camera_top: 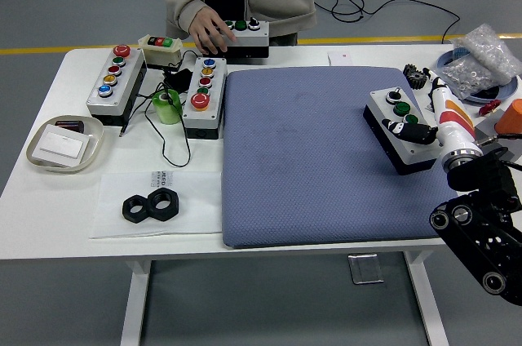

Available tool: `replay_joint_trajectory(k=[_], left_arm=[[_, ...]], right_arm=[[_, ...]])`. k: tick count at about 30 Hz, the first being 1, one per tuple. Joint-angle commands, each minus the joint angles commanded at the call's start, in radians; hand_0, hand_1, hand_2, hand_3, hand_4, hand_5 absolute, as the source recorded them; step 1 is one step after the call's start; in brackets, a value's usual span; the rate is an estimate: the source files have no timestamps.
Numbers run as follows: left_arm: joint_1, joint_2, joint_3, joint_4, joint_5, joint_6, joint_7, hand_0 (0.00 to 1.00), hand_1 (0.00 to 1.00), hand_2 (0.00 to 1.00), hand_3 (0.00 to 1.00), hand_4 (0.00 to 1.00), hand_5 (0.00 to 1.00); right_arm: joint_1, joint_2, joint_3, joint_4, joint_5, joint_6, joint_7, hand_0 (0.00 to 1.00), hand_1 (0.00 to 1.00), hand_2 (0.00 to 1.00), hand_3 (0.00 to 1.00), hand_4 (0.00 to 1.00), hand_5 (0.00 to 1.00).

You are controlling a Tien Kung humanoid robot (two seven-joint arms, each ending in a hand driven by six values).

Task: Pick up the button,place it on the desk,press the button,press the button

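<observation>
Right hand (418, 132) is over the grey-lidded black button box (401, 129) at the blue mat's (318, 158) right edge. Black-tipped fingers (405, 127) are spread wide, one out over the box top; can't tell if it's a grip, a press or neither. Box looks already down on the mat, so pick/place seems done and the presses are left. Left hand not visible. Far side: a person's hand (210, 29) rests on another button box (245, 38).

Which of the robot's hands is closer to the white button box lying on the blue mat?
Right. The right hand is over the white button box with a black base on the blue mat. The left hand is out of view.
</observation>
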Motion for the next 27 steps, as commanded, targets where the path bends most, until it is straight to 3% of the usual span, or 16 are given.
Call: replay_joint_trajectory(k=[5,23,24,27], left_arm=[[-0.001,0.001,0.003,0.0,-0.004,0.0,-0.001,0.731,0.822,0.842,0.812,0.593,0.998],[-0.002,0.001,0.006,-0.001,-0.011,0.003,-0.003,0.727,0.822,0.841,0.81,0.594,0.998],[-0.002,0.001,0.006,-0.001,-0.011,0.002,-0.003,0.721,0.822,0.841,0.811,0.594,0.998],[-0.002,0.001,0.007,-0.001,-0.012,0.002,-0.003,0.721,0.822,0.841,0.811,0.594,0.998]], right_arm=[[0.015,0.014,-0.005,-0.037,-0.008,0.004,-0.012,0.998,0.936,0.998,0.998,0.962,0.27],[0.135,0.076,-0.017,-0.241,-0.051,0.097,-0.11,0.998,0.89,0.979,0.957,0.97,0.301],[0.14,0.077,-0.018,-0.247,-0.053,0.105,-0.116,0.96,0.826,0.894,0.911,0.969,0.299],[0.152,0.078,-0.022,-0.265,-0.055,0.126,-0.13,0.96,0.826,0.894,0.911,0.969,0.299]])
